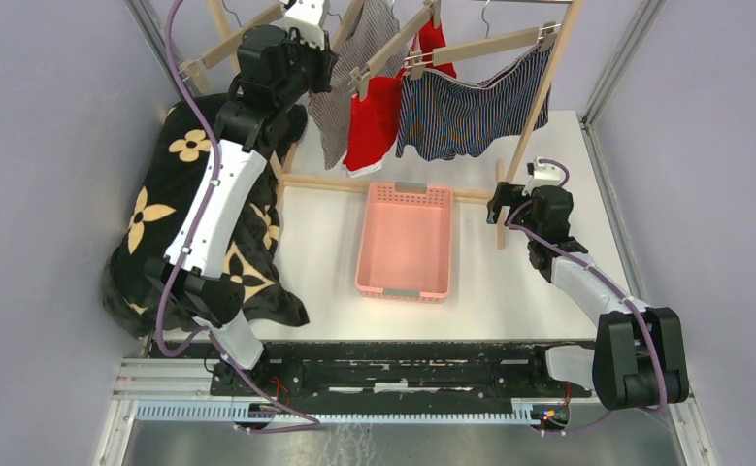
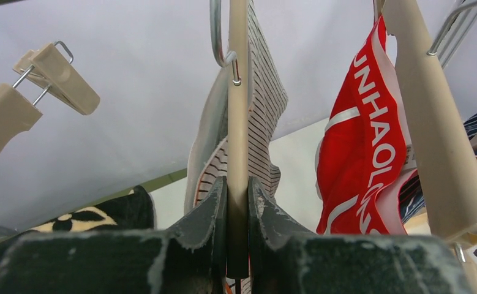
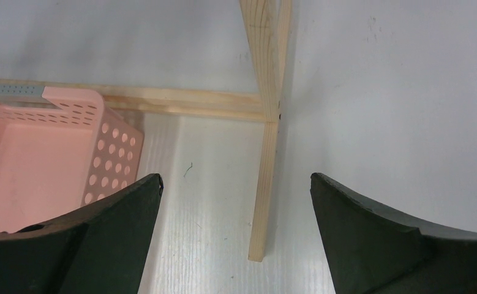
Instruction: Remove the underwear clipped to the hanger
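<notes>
— Which arm is nearer to the underwear?

— The left one, clearly. In the top view the left gripper point(image 1: 323, 53) is high in the upper left of the frame, among the hangers, and the striped briefs point(image 1: 349, 97) hang just to its right. The right gripper point(image 1: 502, 199) is low at the middle right, well apart from every garment.

— What does the left gripper hold?

— In its wrist view the fingers point(image 2: 214, 208) are clenched on a beige hanger bar point(image 2: 238, 122), seen from its thin edge. The bar runs straight up through the centre of the frame, so its long axis goes along the fingers, not across them. I cannot tell if the pads press a clip or only the wood.

— And the cloth, from there?

— The striped briefs lie against the right side of the bar and a little behind it, in the upper centre of that frame. The red briefs point(image 2: 358, 141) hang further right. The dark blue boxers point(image 1: 471, 107) are last, at the upper centre-right of the top view. All three hang on the rack.

— The right gripper?

— Released, its jaws wide apart, over the table point(image 3: 376, 92) beside the rack post point(image 3: 266, 73), with the pink basket point(image 3: 110, 141) at the left edge.

— So the next move?

— I judge that it turns on this bar: the briefs must come free on its right side and go down toward the basket.
</notes>
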